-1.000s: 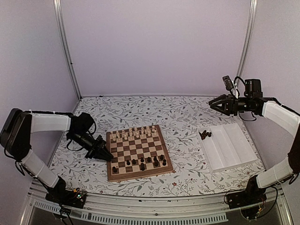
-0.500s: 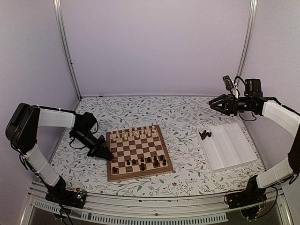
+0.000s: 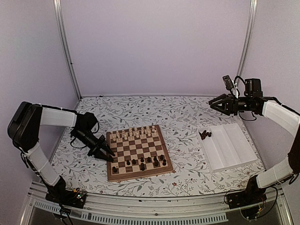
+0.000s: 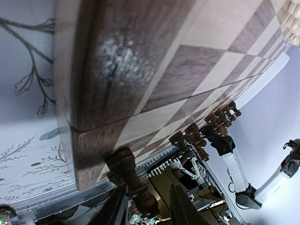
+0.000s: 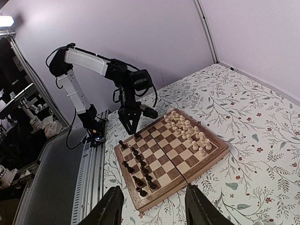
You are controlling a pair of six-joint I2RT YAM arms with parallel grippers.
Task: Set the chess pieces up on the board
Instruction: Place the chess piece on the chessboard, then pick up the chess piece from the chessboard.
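Note:
The board (image 3: 140, 174) lies in the middle of the table. Cream chessmen (image 3: 136, 133) fill its far rows. Several dark chess pieces (image 3: 149, 160) stand in its near rows. My left gripper (image 3: 108, 156) is low at the board's left edge, slightly open. In the left wrist view (image 4: 147, 206) a dark pawn (image 4: 133, 180) stands between the fingers on an edge square of the board (image 4: 154, 70), next to one finger and apart from the other. My right gripper (image 3: 213, 103) is open and empty, raised at the back right. Its view (image 5: 152, 211) looks down on the board (image 5: 178, 154).
A white compartment tray (image 3: 232, 150) lies right of the board, with a few dark pieces (image 3: 205, 135) in its far left corner. The table has a floral cloth. Frame posts stand at the back corners and a rail runs along the front.
My left gripper's fingers have spread apart at the board's left edge, and the arm has shifted a little. The right arm has not moved.

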